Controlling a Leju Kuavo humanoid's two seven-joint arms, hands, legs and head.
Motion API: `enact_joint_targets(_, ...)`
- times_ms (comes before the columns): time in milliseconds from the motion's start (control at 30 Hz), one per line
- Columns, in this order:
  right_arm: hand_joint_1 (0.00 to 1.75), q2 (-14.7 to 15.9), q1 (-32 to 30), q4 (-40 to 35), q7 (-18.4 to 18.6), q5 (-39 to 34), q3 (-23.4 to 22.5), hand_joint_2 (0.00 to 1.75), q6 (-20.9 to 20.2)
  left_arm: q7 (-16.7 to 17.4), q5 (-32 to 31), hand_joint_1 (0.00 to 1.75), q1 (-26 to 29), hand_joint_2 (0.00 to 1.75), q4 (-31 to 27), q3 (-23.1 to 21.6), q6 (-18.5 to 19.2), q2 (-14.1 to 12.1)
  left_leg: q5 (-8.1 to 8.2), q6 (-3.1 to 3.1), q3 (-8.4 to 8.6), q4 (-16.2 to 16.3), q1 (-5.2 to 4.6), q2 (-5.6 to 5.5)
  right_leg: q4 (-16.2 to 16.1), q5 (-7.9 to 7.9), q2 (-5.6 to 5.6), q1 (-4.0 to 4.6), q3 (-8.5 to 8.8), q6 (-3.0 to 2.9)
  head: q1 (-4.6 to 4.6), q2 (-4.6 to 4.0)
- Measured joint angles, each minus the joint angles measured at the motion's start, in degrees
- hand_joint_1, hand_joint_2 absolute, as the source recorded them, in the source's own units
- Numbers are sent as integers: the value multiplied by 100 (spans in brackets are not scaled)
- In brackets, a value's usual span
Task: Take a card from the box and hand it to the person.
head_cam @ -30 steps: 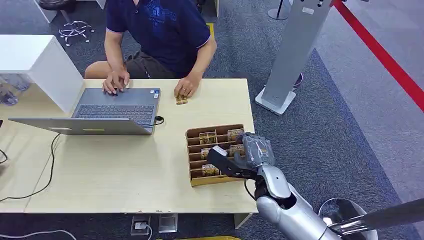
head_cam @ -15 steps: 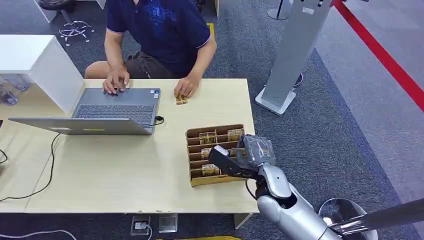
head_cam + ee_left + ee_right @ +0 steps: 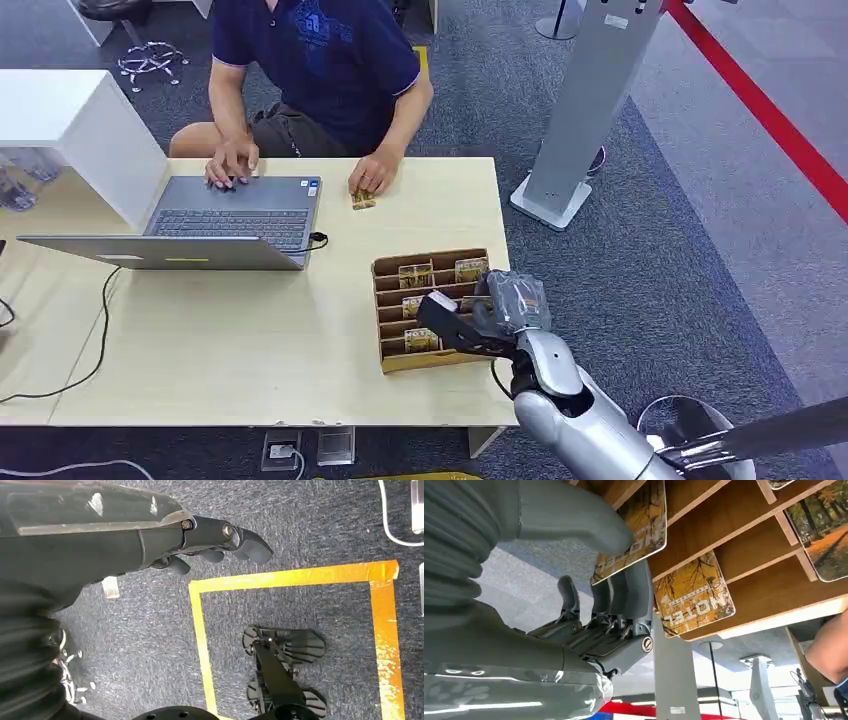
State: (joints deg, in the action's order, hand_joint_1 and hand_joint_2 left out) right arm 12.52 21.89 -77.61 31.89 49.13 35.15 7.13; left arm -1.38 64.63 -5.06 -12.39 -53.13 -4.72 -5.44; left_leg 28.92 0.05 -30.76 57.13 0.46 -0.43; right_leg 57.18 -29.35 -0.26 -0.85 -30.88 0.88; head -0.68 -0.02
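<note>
The brown cardboard box (image 3: 431, 362) with slots stands on the table's right part, with several yellow hotel cards (image 3: 417, 274) upright in it. My right hand (image 3: 500, 305) reaches over the box's right side. In the right wrist view my right hand (image 3: 589, 605) pinches one card (image 3: 644, 525) between the thumb and fingers, with the card still in its slot beside a second card (image 3: 694, 592). The person (image 3: 320, 60) sits at the far side, one hand (image 3: 372, 178) resting by a card (image 3: 363, 200) on the table. My left hand (image 3: 220, 537) hangs over the floor, holding nothing.
An open laptop (image 3: 220, 220) with a cable (image 3: 100, 330) takes the table's left half, and the person's other hand types on it. A white block (image 3: 80, 130) stands at far left. A grey stand (image 3: 580, 110) rises on the carpet past the table's right edge.
My right hand has tipped slightly down and inward over the box's right side. The person and the cards on the table have stayed put.
</note>
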Motion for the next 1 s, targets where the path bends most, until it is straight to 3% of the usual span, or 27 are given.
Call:
enact_joint_targets(733, 175, 0, -8, -24, -53, 35, -22, 175, 46, -92, 120, 0, 1, 175, 0, -9, -13, 0, 0, 0, 2, 0, 0, 0, 0, 0, 0, 0, 1, 0, -2, 0)
enact_joint_targets(1000, 175, 17, -86, -687, -83, 385, -28, 175, 70, -105, 186, 0, 2, 175, 0, -9, -15, 0, 0, 0, 1, 0, 0, 0, 0, 0, 0, 0, 0, 0, 0, 0)
